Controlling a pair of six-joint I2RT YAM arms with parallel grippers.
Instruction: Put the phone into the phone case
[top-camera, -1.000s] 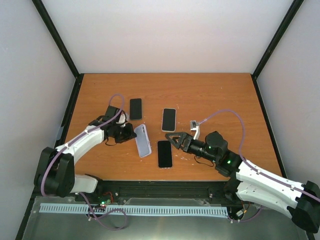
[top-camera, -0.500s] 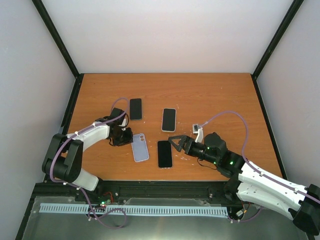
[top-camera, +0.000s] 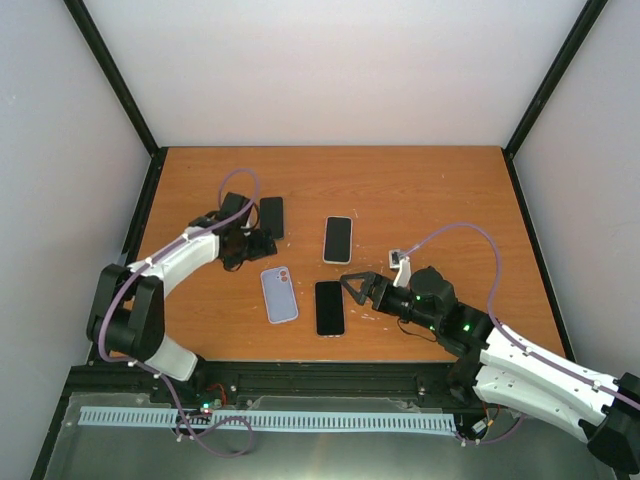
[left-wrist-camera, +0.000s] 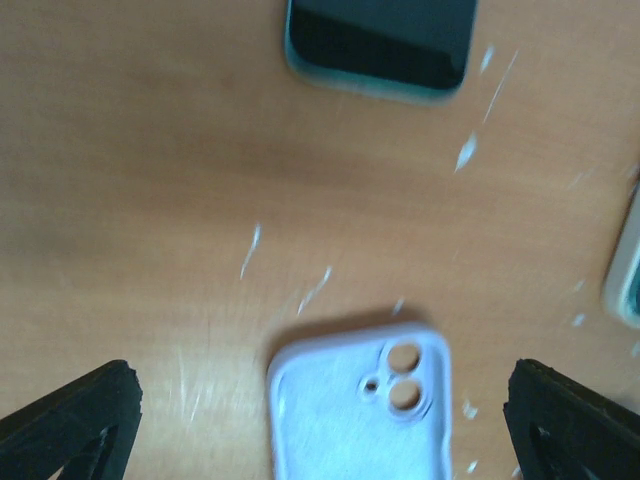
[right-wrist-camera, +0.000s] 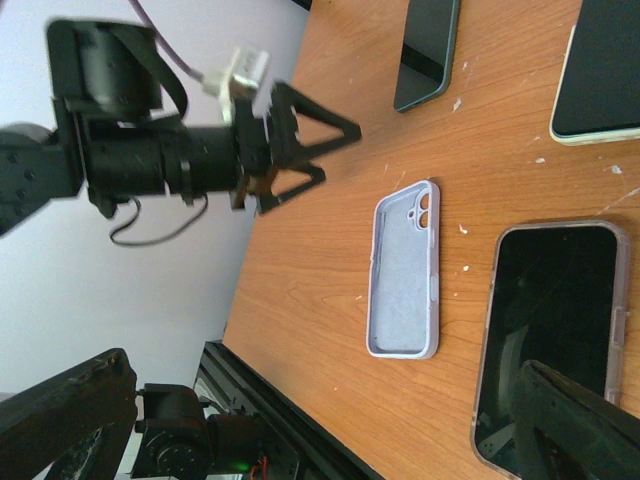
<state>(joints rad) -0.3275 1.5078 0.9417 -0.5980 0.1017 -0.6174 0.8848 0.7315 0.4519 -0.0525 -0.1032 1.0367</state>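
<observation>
- Across the orange table (top-camera: 420, 190), only the top view shows the white-rimmed phone (top-camera: 338, 239) and the black phone (top-camera: 271, 216) whole.
- My left gripper (top-camera: 260, 243) is spread wide, holding nothing, near the black phone; the right wrist view shows its jaws side-on.
- My right gripper (top-camera: 352, 286) gapes empty well clear of the dark phone (top-camera: 329, 307).
- That phone lies screen up beside the lilac phone case (top-camera: 279, 295), not touching.
- Up close, the left wrist view shows the case's camera holes (left-wrist-camera: 404, 358), slightly blurred.

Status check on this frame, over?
Both open and empty: left end effector, right end effector. Empty phone case lies flat, dark phone alongside. Nothing between them.
</observation>
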